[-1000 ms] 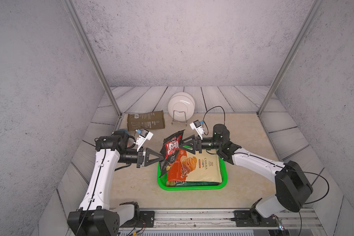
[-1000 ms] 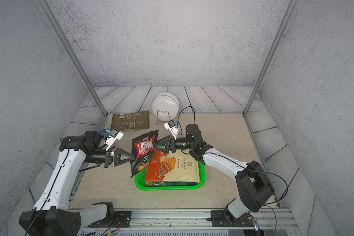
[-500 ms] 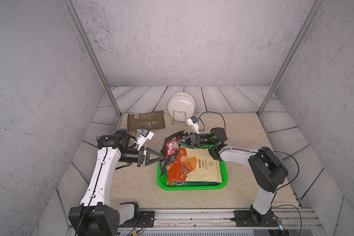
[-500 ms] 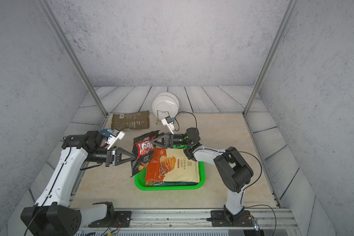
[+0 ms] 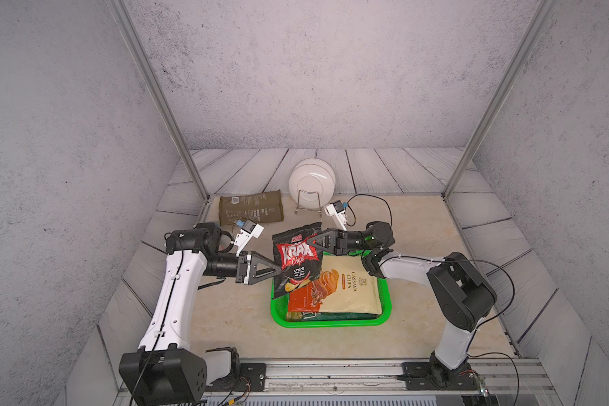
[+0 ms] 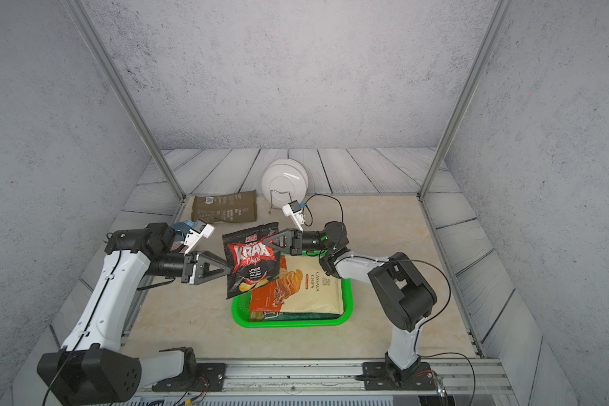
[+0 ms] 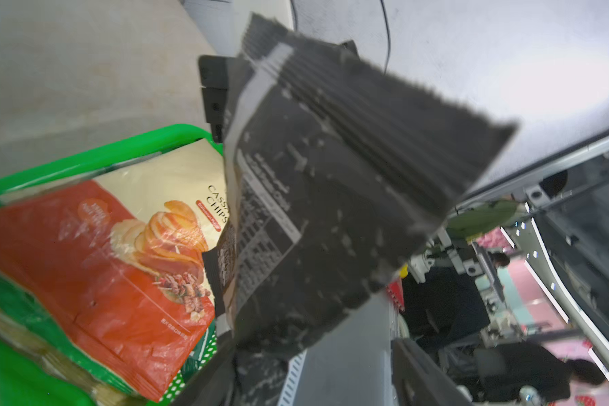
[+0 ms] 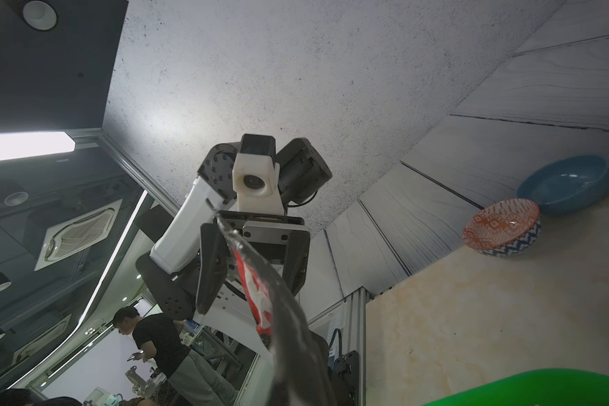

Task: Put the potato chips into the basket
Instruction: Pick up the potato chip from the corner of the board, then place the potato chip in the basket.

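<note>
Dangling Krax bag (image 5: 297, 262) upright above left rim of basket (image 5: 331, 322), between left gripper (image 5: 278, 272) and right gripper (image 5: 313, 241). Resting cassava bag (image 5: 352, 288) topmost inside basket. Showing lone bag (image 5: 250, 211) flat behind, left of plates (image 5: 312, 182).

We see white plates (image 5: 312, 182) upright in a wire rack (image 5: 298, 204) on the table (image 5: 419, 225); beside a blue bowl (image 8: 565, 184), a red-patterned bowl (image 8: 501, 226).

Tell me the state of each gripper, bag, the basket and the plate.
left gripper, open.
right gripper, shut on black Krak bag.
black Krak bag, held upright at basket edge.
Cassava bag, lying flat in basket.
olive bag, lying flat outside basket.
basket, partly filled with bags.
plate, standing on edge.
</note>
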Tool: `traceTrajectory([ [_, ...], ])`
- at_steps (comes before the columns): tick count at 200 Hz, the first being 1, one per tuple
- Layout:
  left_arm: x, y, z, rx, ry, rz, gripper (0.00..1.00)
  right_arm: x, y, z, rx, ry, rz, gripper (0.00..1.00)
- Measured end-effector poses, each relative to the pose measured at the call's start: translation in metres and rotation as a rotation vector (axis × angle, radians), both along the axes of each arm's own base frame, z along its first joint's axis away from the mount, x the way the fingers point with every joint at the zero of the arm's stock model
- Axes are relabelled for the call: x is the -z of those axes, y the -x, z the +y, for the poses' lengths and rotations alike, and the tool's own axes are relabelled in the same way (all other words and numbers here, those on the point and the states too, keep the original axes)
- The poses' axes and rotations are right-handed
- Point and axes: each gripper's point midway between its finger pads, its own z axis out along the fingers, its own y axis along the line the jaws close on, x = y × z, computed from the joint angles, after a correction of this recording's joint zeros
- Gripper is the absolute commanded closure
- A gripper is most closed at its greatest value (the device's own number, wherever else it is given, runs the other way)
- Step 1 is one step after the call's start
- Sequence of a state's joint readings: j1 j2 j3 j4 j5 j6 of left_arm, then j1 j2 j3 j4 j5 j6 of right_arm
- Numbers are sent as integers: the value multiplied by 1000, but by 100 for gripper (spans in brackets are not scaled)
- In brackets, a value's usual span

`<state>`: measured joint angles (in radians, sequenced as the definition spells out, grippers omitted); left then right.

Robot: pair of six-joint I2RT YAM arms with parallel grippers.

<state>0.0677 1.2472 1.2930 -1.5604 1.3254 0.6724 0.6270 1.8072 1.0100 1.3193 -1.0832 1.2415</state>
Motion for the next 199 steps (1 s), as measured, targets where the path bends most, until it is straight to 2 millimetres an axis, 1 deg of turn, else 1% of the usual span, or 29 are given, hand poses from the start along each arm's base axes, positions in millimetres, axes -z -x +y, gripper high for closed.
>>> traceTrajectory([
  [3,2,-2,2,-12,-12,9,0,2,-1,0,4,6,5,100],
  [21,15,-16,17,-95,-114,-14,2,18,-7,0,40,66,53,100],
  [37,31,-27,34,-203,-242,-62,2,29,-12,-2,94,127,77,100],
  [62,53,-35,63,-400,-439,-165,1,36,-17,-9,192,217,100,100],
  [86,62,-42,91,-563,-581,-246,2,43,-18,-17,260,298,135,100],
  [102,65,-49,104,-624,-644,-262,2,58,-17,-18,281,361,186,100],
  [112,70,-54,112,-651,-682,-258,1,70,-17,-18,298,405,227,100],
  [122,78,-58,118,-668,-712,-244,2,80,-14,-17,309,444,263,100],
  [130,88,-60,123,-681,-738,-225,2,88,-11,-16,317,472,290,100],
  [140,99,-59,128,-692,-766,-194,2,98,-8,-15,331,504,324,100],
  [149,105,-59,132,-702,-785,-176,1,108,-5,-15,343,533,357,100],
  [170,103,-61,137,-734,-800,-195,1,129,2,-16,374,592,433,100],
  [199,100,-63,139,-752,-804,-223,1,147,6,-17,431,658,495,100],
])
